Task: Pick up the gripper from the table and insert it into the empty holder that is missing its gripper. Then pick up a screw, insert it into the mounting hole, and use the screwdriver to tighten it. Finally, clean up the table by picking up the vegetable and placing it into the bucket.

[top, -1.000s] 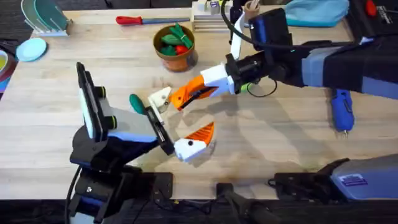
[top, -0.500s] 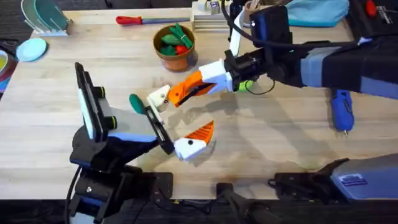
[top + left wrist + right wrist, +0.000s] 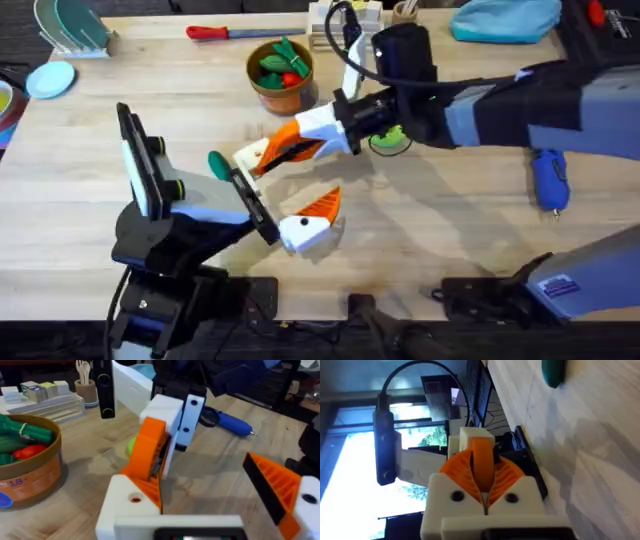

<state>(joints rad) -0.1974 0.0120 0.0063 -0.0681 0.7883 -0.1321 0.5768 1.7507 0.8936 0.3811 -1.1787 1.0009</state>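
Note:
My right gripper (image 3: 278,153) reaches across the middle, shut on the gripper (image 3: 149,450), an orange wedge. The wedge presses against the holder (image 3: 250,155), the bare white finger of my left gripper (image 3: 278,192). That holder (image 3: 131,505) has a small mounting hole on top. My left gripper is open, and its other finger carries an orange pad (image 3: 277,491). The dark green vegetable (image 3: 218,162) lies on the table just left of the holder. The bucket (image 3: 282,78) stands at the back and the blue screwdriver (image 3: 548,178) lies far right. The screw is out of view.
A lime-green disc (image 3: 388,140) lies under the right arm. A red-handled tool (image 3: 225,32) rests along the back edge, next to stacked blocks (image 3: 335,25). A blue dish (image 3: 50,78) and a rack (image 3: 70,25) sit at the far left.
The right arm has moved left and slightly to the front, carrying the orange wedge up against the white holder. The left arm has barely shifted.

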